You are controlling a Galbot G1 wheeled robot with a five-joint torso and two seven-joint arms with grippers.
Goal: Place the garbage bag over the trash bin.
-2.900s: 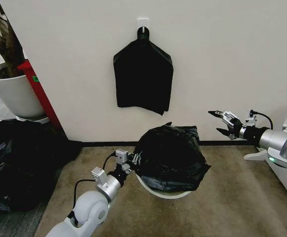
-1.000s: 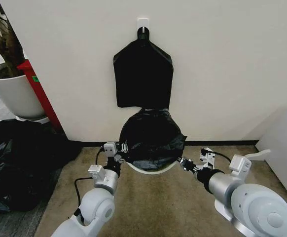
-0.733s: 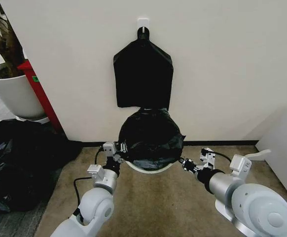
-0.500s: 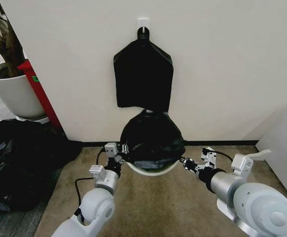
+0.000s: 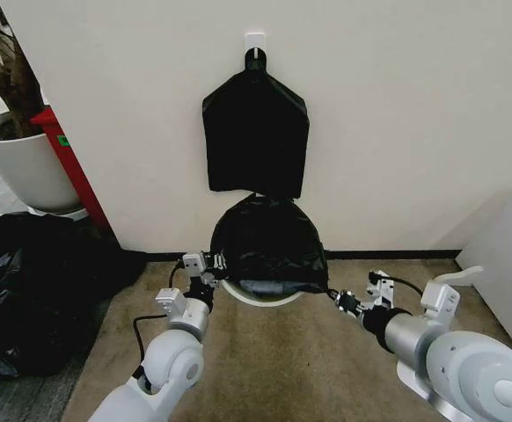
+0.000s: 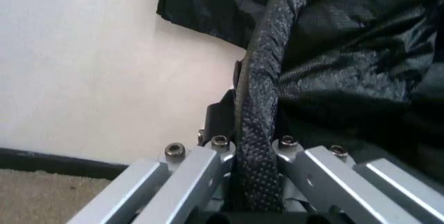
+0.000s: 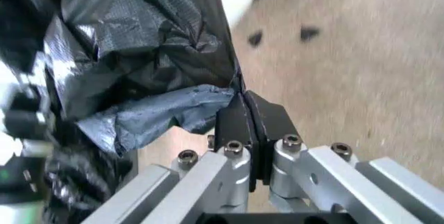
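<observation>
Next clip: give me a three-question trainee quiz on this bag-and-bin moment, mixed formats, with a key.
1. True or false: both grippers are shut on the garbage bag.
2. Multiple choice: the trash bin stands A) on the carpet by the wall, B) on a table, C) inside the plant pot.
3. Fill in: the left gripper holds the bag's ___ edge, the right gripper the other.

Key: 1 true; 2 A; 3 left.
</observation>
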